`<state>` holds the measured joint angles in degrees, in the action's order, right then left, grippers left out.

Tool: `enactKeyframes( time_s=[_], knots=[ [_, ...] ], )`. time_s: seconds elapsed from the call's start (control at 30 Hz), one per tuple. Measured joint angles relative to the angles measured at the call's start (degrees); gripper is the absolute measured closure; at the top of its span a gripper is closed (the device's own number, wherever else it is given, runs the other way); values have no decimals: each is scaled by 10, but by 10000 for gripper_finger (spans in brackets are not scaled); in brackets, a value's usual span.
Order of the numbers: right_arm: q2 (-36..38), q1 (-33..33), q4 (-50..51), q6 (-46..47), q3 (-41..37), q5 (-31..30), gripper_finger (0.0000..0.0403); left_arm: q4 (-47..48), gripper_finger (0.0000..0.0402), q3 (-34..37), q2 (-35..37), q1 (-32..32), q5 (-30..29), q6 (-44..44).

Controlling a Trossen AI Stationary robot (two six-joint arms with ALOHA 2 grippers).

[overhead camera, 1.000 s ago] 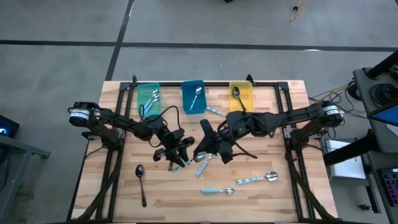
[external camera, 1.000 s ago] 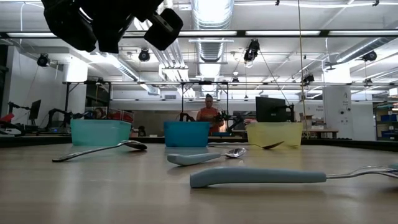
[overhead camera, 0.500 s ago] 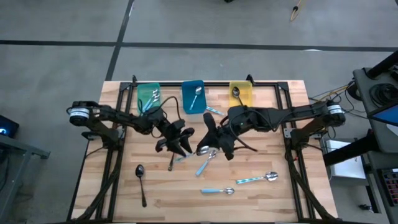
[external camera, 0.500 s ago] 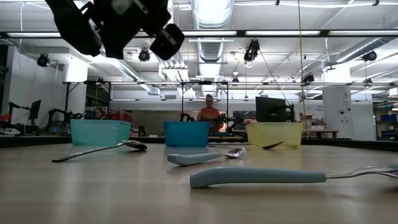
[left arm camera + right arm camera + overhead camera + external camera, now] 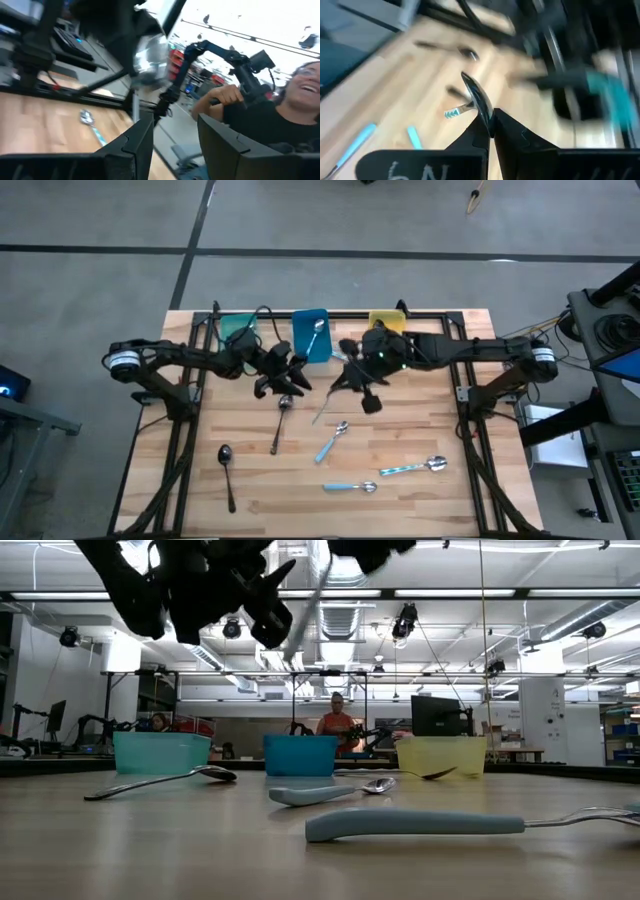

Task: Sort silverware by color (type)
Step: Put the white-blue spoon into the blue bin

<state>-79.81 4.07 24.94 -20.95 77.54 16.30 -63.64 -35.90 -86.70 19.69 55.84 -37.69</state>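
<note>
table (image 5: pixel 450 480): wooden, three bins along far edge | right gripper (image 5: pixel 352 383): raised before blue bin (image 5: pixel 311 338), pinched on a spoon (image 5: pixel 476 98) | left gripper (image 5: pixel 283 377): fingers apart, empty | blue-handled spoon (image 5: pixel 332 442): lies mid-table; judged light, stiff, slippery; best gripped mid-handle

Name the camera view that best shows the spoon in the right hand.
The right wrist view: the spoon stands clamped between the right hand's shut fingers, bowl close up. The high view shows it hanging as a thin line below that hand. The low view catches only a pale streak; the left wrist view doesn't clearly show it.
</note>
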Motion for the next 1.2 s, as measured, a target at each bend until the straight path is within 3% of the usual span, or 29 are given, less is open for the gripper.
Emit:
enactKeyframes(
  time_s=[0.17, 0.3, 0.43, 0.53, 0.67, 0.77, 0.83, 0.9, 1.0, 1.2],
  knots=[
    [0, 41, 93, 100, 0, -79, 395, 7, 276, -24, 3, 38, -29, 22],
    [0, 69, 134, 167, 0, -105, 395, 64, 279, -73, 4, 41, -42, 68],
    [1, 90, 140, 213, 0, -105, 395, 212, 279, -149, 4, 36, -69, 149],
    [6, 100, 142, 224, 0, -105, 394, 377, 279, -209, 4, 25, -110, 241],
    [14, 112, 136, 232, 0, -105, 394, 660, 279, -291, 13, 12, -208, 375],
    [14, 123, 133, 263, 0, -105, 394, 845, 279, -339, 24, -10, -360, 455],
    [9, 127, 114, 285, -2, -117, 394, 908, 279, -349, 33, -32, -462, 476],
    [1, 129, 78, 299, -9, -120, 394, 921, 279, -340, 46, -52, -526, 481],
    [-9, 128, 30, 313, -25, -119, 394, 903, 279, -305, 76, -75, -569, 462],
    [-13, 122, -125, 369, -87, -180, 394, 761, 279, -171, 153, -132, -702, 406]
  ],
)
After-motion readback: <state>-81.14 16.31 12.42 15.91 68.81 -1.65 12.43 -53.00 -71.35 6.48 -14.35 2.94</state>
